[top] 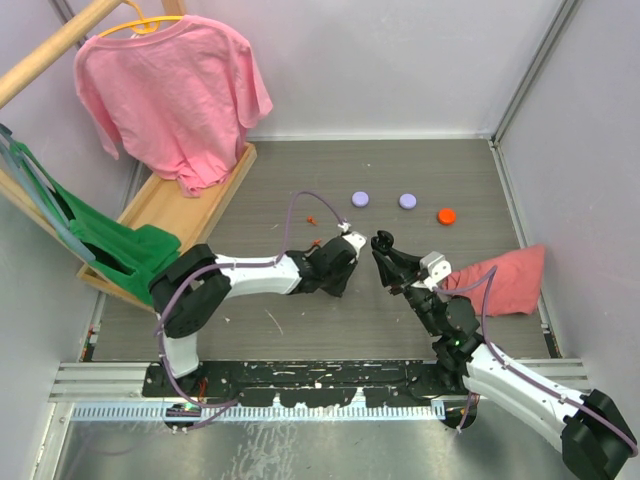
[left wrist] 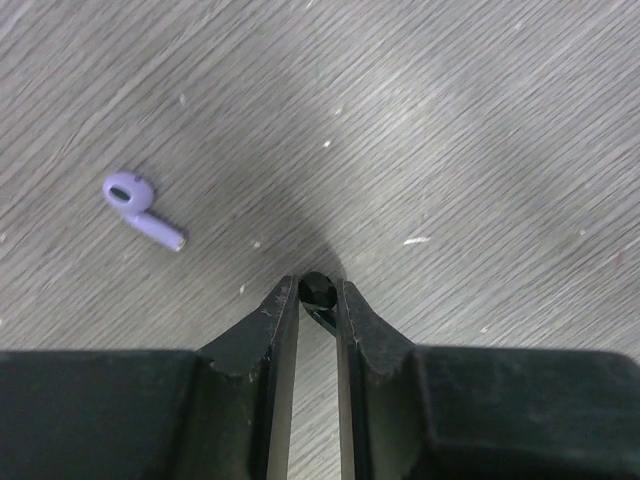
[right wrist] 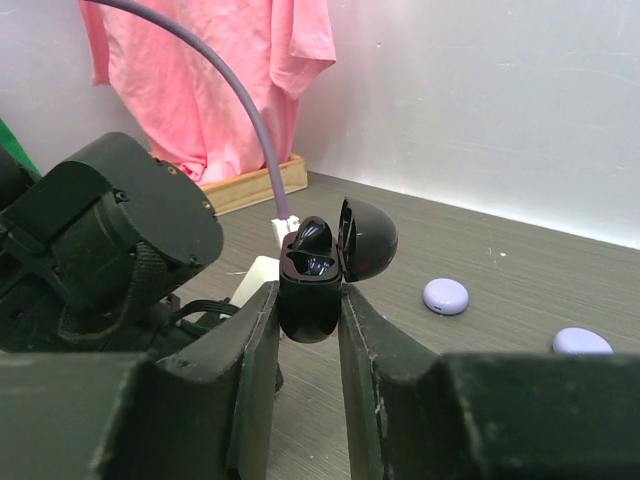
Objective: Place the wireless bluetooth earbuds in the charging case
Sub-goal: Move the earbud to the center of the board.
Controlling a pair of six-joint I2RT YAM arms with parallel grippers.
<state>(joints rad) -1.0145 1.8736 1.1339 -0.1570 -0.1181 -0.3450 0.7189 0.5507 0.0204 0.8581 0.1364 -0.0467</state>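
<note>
Your left pincer (left wrist: 317,284) is nearly pressed together and pinches a black earbud (left wrist: 319,293) between its tips, just above the grey worktop (left wrist: 450,120). From the left wrist view you cannot tell whether the earbud touches the surface. A lilac earbud (left wrist: 140,207) lies flat on the worktop close by, well clear of the fingers.

Your right pincer (right wrist: 308,305) is clamped on the lower half of the charging case (right wrist: 310,285) and holds it upright in the air. Its lid (right wrist: 366,238) is swung open to the right. A dark lump (right wrist: 312,238) stands up inside the case. It may be the other earbud, but black against black you cannot be sure.

Seen from above, the case (top: 382,243) sits near the middle of the worktop, just right of the left arm's (top: 270,272) end, the two close but apart. Farther off lie two lilac discs (top: 360,199) (top: 407,201), with an orange disc (top: 446,215) to their right. A pink cloth (top: 505,280) is bunched at the right edge beside the right arm. On the far left, a pink T-shirt (top: 170,95) hangs from a wooden rack (top: 190,205), with a green garment (top: 120,245) nearer to you.
</note>
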